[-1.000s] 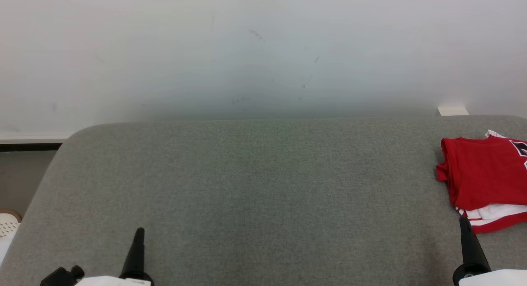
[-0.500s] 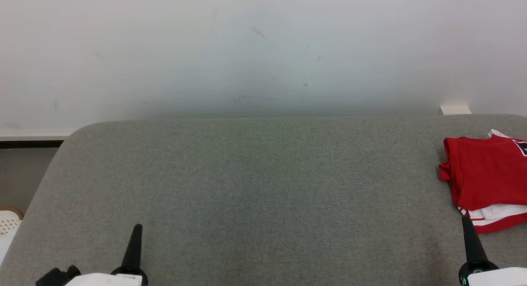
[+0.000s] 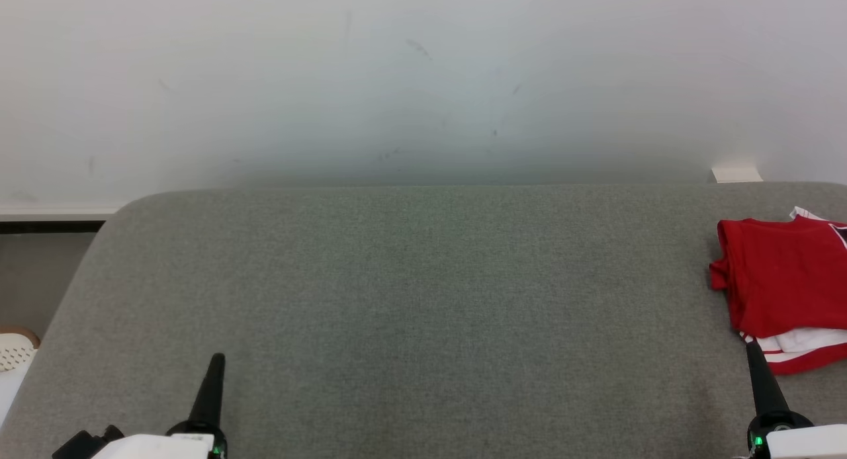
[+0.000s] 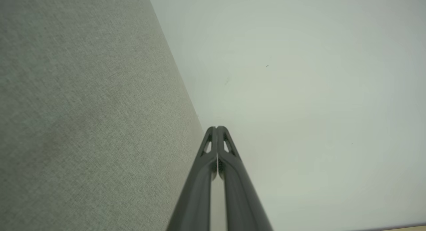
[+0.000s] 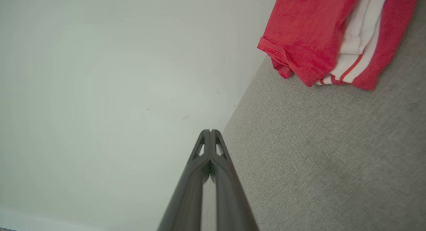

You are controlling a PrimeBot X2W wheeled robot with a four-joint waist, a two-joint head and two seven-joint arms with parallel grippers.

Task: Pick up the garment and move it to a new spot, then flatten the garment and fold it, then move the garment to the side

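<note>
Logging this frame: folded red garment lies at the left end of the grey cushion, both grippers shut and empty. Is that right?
One slip: the red garment lies at the right end of the grey cushion, as the head view shows. The left gripper and right gripper are shut and empty.

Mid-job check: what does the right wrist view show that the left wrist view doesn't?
Right wrist view: the red garment with white stripes, folded over and lying on the grey cushion toward the upper right, clear of the right fingers, which are shut and empty. Left wrist view: the left fingers, also shut and empty. Both: the grey cushion running beside a pale wall.
</note>
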